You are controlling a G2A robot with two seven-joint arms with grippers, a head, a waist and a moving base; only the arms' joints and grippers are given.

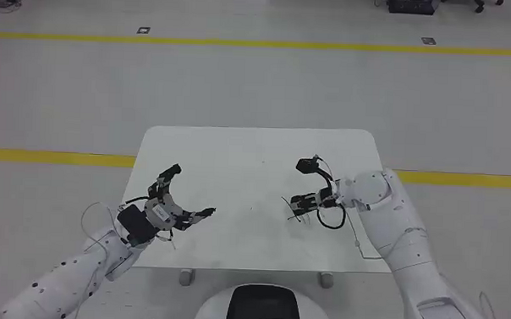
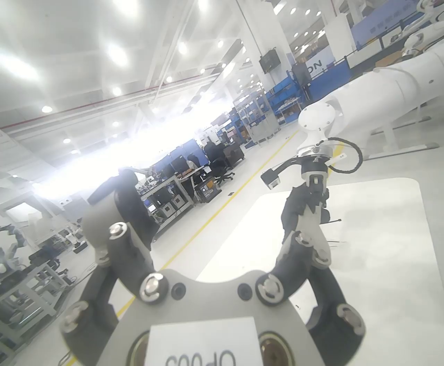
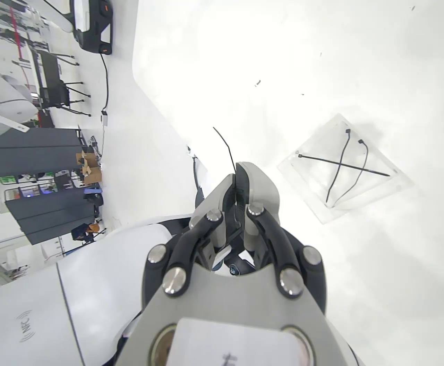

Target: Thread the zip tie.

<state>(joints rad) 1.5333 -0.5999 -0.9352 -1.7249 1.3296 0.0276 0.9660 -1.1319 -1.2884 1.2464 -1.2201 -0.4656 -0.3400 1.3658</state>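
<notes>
**Barely begun — one tie gripped, nothing threaded**

Right gripper [image 1: 295, 203] is clamping a zip tie [image 3: 225, 145] at the table's [image 1: 239, 142] 3 o'clock. Left gripper [image 1: 191, 191] is hovering at 9 o'clock, jaws wide apart. Top view is giving their spacing — right wrist view is adding a clear tray [image 3: 312, 183] with three spare ties [image 3: 341, 165].

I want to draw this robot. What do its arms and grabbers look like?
The left arm and right arm are smooth, round white tubes. The left gripper and right gripper have black and grey fingers, grey plates, shiny silver bolts and a white label. A black cable loops by the right wrist.
</notes>
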